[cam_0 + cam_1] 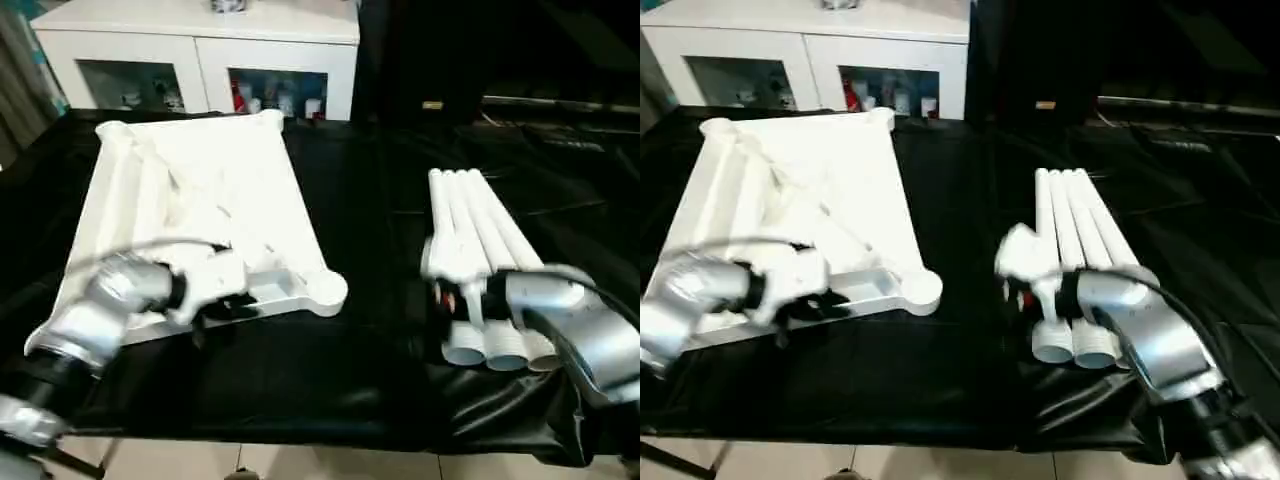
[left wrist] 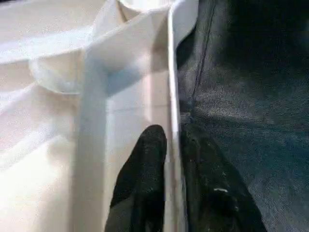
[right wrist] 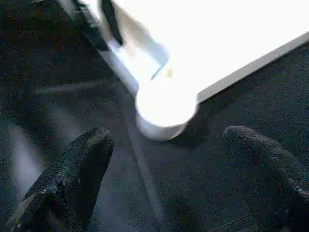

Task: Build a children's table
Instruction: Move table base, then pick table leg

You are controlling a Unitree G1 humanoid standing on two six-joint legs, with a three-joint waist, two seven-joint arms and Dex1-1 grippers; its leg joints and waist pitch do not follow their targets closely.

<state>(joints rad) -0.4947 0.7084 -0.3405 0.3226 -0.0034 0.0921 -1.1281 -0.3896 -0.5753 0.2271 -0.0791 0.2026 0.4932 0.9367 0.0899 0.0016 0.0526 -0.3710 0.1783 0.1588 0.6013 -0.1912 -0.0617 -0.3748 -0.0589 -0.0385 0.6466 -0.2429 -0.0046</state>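
The tabletop point(image 1: 205, 190) is plain white all over, and so are the four legs point(image 1: 480, 250) at three o'clock from it. The cloth point(image 1: 370, 300) under both is glossy black. Forearms point(image 1: 95, 315) are silver; gripper fingers point(image 2: 145, 164) black. The cabinet point(image 1: 200, 40) at twelve o'clock is white.

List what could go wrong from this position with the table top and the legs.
1. The left hand straddles only the thin near rim of the upside-down table top; the top could slip or swing out if it is lifted from there.
2. The four legs lie loose, side by side near the front edge of the black-covered work table, with the right forearm over them; a nudge could roll one off.
3. The right hand is open and empty, so nothing steadies the top's near corner socket.
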